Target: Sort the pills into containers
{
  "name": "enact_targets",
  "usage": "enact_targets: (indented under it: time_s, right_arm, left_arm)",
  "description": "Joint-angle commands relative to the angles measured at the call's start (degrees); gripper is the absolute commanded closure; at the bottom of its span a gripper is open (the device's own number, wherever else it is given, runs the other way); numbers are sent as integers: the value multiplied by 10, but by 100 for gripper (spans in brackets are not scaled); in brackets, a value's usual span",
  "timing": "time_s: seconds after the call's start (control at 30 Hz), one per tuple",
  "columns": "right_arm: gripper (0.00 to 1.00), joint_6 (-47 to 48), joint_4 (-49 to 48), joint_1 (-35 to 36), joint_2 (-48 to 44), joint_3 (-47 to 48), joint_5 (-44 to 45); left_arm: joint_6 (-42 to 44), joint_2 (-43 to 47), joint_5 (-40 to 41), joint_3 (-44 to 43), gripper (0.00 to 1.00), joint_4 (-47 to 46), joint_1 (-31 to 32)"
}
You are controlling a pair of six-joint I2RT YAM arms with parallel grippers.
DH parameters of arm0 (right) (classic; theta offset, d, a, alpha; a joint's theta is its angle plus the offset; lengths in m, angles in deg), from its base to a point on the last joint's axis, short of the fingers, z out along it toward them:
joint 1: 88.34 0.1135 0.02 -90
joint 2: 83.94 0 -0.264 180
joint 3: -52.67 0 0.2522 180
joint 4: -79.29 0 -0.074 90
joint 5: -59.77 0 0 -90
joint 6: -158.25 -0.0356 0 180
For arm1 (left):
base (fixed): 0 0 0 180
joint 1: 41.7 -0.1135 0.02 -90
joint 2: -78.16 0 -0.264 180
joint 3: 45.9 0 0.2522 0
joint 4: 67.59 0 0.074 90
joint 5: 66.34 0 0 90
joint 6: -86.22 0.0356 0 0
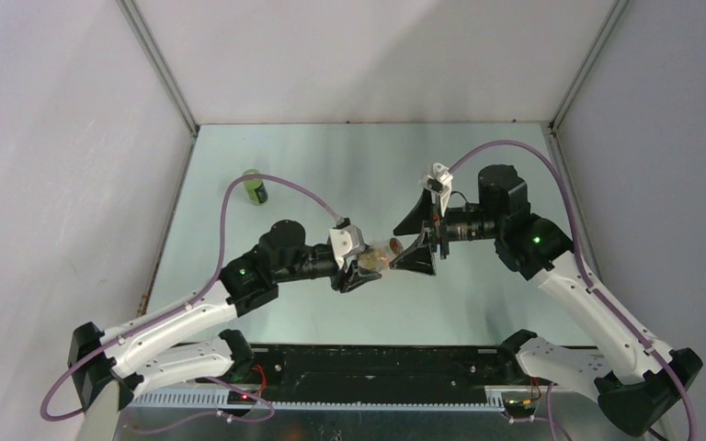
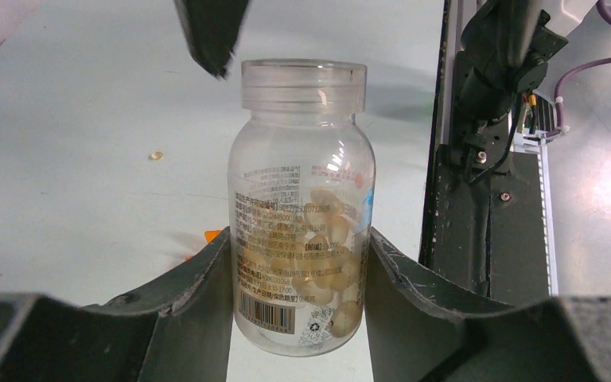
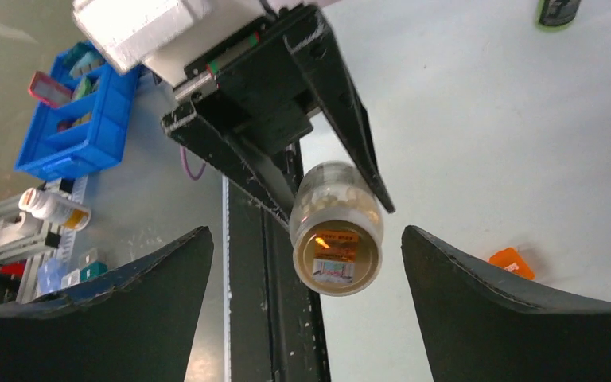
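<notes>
Green bottle [image 1: 256, 186] with a dark label stands upright on the far left part of the table [image 1: 331, 156], well apart from both arms.

Near the middle of the table, the left gripper [image 2: 298, 239] is closed on the clear vial [image 2: 302, 199], one finger pressed to each side of its body. The top view shows the vial lying sideways in that grip, its neck end pointing right toward the other arm. A clear cap covers the neck in the left wrist view. Pale pills [image 2: 330, 239] are heaped inside the vial toward its gripped end, behind a printed label with a barcode. A single loose pill [image 2: 157, 155] lies on the table beyond the vial, apart from everything else.

Just right of the vial, the right gripper [image 3: 306, 232] stands wide, its two dark fingers [image 3: 485, 318] spread on either side of the vial's end and touching nothing. From the right wrist, the round end of the vial faces the camera and shows an orange patch; whether that is a seal or the far end seen through the vial cannot be told.

The orange box [image 3: 511, 263] lies on the table near the vial, small and partly hidden, its recesses not visible. A blue crate [image 3: 79, 119] sits off the table in the right wrist view.
</notes>
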Motion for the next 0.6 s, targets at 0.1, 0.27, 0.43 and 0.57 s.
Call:
enact_targets:
  time_s: [0.1,0.27,0.43,0.57]
  right_arm:
    - [20,38,15,13,4,-3,36]
    - [44,-20,-20,13,15,-3,105]
    - [59,-143,-83,25,28,-4,184]
    - [63,-259,-108,66,44,-3,320]
  left_arm:
    - [15,-3,-7,-43,100,-5,1]
    - [15,-1,-3,-43,100,-7,1]
    - [16,-6,33,-43,100,-11,1]
    - [15,-14,78,-40,100,-30,1]
